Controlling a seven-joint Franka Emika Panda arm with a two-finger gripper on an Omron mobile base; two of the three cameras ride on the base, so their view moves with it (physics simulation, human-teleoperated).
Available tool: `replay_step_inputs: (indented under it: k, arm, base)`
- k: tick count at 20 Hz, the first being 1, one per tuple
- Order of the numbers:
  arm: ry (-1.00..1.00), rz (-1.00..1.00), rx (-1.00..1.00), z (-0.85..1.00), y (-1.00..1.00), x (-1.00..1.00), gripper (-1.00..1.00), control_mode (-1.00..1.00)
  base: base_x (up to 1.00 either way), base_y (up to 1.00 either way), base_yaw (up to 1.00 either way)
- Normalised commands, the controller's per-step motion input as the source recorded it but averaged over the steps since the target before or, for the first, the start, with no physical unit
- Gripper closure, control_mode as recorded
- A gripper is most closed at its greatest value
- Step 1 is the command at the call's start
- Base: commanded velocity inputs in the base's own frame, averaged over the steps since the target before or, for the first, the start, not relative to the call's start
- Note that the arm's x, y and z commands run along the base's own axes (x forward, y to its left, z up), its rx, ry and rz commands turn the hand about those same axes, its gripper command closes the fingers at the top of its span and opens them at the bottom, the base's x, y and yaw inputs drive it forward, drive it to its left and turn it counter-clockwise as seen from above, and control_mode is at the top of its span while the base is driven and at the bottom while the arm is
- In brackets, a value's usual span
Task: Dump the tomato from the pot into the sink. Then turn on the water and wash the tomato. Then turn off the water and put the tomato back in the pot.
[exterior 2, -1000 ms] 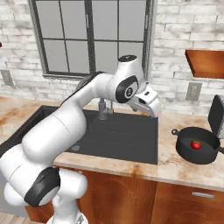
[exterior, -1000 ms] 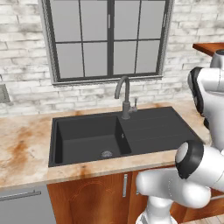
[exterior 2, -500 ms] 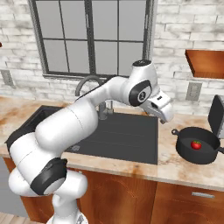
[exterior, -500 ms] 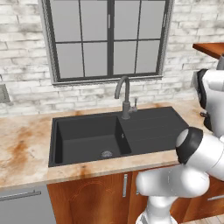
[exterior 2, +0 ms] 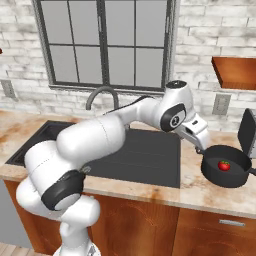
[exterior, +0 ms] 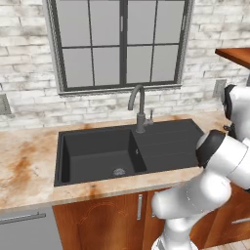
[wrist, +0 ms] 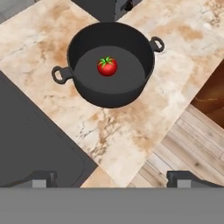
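Right base view: the marbled tan tabletop (exterior 2: 210,192) runs along a white brick wall under a dark-framed window (exterior 2: 105,45), carried on reddish wooden cabinets (exterior 2: 135,222). Set into it is the sink (exterior 2: 145,160), matte black, with its flat drainboard on the side nearer the pot; in the left base view the deep basin (exterior: 97,151) lies to the left with a round metal drain (exterior: 119,172) in its floor, and it looks dry. Behind the sink stands the dark grey gooseneck faucet (exterior: 138,108), its spout curving over the basin and a small lever at its side, with no stream falling from it. The white arm (exterior 2: 100,140) reaches across the sink toward the right end of the tabletop, and its hand ends just beside the rim of the pot (exterior 2: 227,172).

In the hand view the pot (wrist: 111,65) sits upright on the tabletop past the corner of the sink, round and black, a small loop handle on each of two opposite sides. The tomato (wrist: 107,66) rests on the pot's floor near the centre, bright red with a green stem top facing up. The claw (wrist: 113,178) is spread wide, its two dark tips well apart at the lower edge, holding nothing and apart from the pot. A strip of wooden floor (wrist: 192,148) shows beyond the tabletop's edge.
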Motion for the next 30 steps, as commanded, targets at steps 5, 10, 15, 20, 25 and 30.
replay_step_inputs:
  k: [5, 10, 15, 20, 25, 30]
  arm:
    - [0.00, -0.01, 0.00, -0.28, -0.26, 0.30, -1.00, -1.00]
    - [0.04, -0.02, 0.00, -0.23, -0.35, 0.38, -1.00, -1.00]
    - [0.03, -0.02, 0.00, -0.14, -0.51, 0.25, -1.00, -1.00]
    - [0.00, 0.00, 0.03, -0.27, -0.50, 0.29, -1.00, -1.00]
    - [0.00, 0.00, 0.05, -0.21, -0.44, 0.45, -1.00, -1.00]
    - [0.02, 0.00, 0.03, -0.09, -0.52, 0.30, -1.00, -1.00]
  base:
    - [0.00, 0.00, 0.00]
    - [0.00, 0.00, 0.00]
    - [0.00, 0.00, 0.00]
    - [0.00, 0.00, 0.00]
    - [0.00, 0.00, 0.00]
    - [0.00, 0.00, 0.00]
